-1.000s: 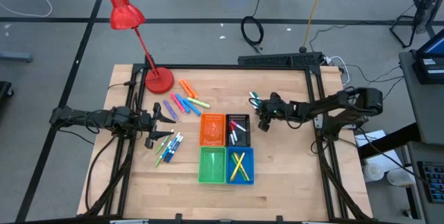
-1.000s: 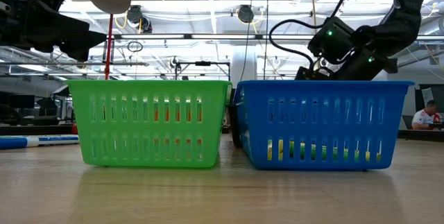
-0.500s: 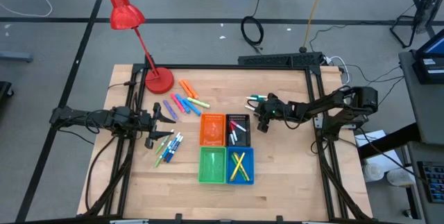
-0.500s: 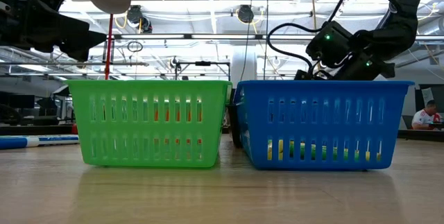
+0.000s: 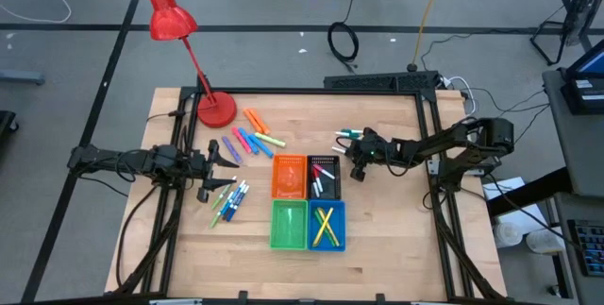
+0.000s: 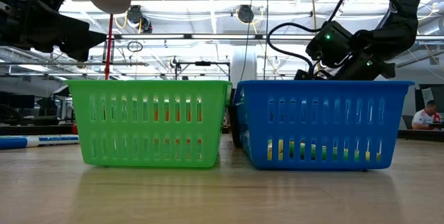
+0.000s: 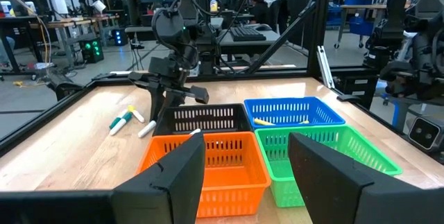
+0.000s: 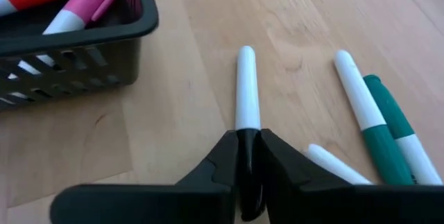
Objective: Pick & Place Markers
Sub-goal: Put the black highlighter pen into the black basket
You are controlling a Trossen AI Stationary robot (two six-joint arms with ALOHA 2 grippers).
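right gripper [image 8: 248, 156] pinches a white marker [image 8: 246, 89] by its black cap, flat on the tabletop beside the black bin [image 8: 73, 40], ready to lift. left gripper [image 7: 246, 158] waits, jaws wide.

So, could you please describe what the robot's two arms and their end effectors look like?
Both arms are dark, slim and jointed, with black cables looping along them. The right end effector has two matte black, wedge-shaped fingers; the left end effector has broad, flat black fingers. Small green lights glow on the right arm.
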